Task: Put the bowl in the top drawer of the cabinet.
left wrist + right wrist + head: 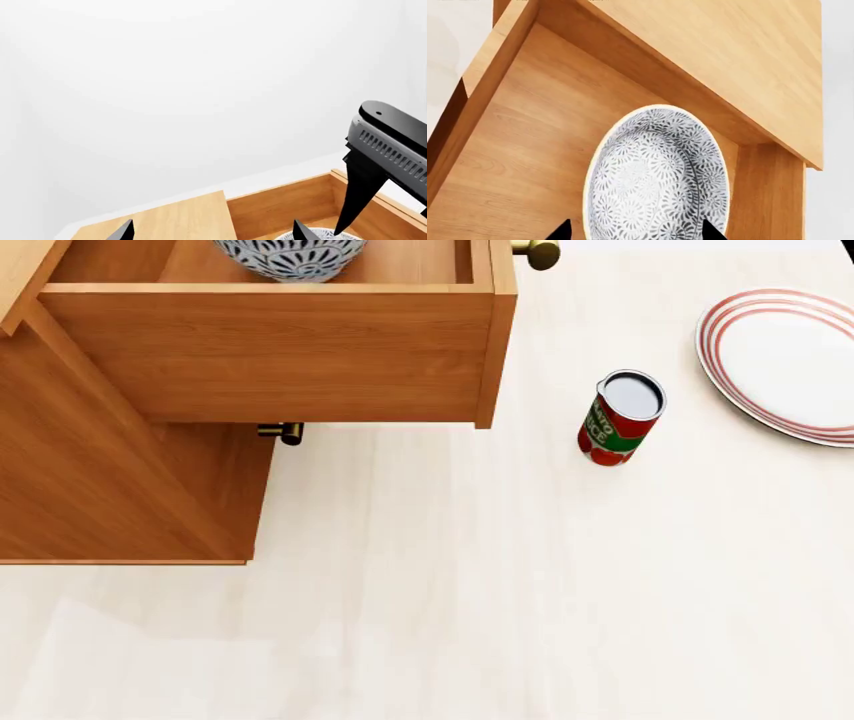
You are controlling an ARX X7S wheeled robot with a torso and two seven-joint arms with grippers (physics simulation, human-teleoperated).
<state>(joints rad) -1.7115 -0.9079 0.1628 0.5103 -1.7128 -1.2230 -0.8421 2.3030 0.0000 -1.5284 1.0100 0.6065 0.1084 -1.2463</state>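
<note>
Bowl: sat inside the pulled-out top drawer of the cabinet. Likely stiff, glazed, slippery, breakable; best taken by the rim. Right end effector: tips spread wide astride the bowl, whether gripping it unclear. Left end effector: wide, empty. Counter: can, plate.

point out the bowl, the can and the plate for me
bowl [657, 180], right wrist view, on its patterned inside
can [617, 425], head view, on its red and green label
plate [787, 360], head view, on its white centre
</note>
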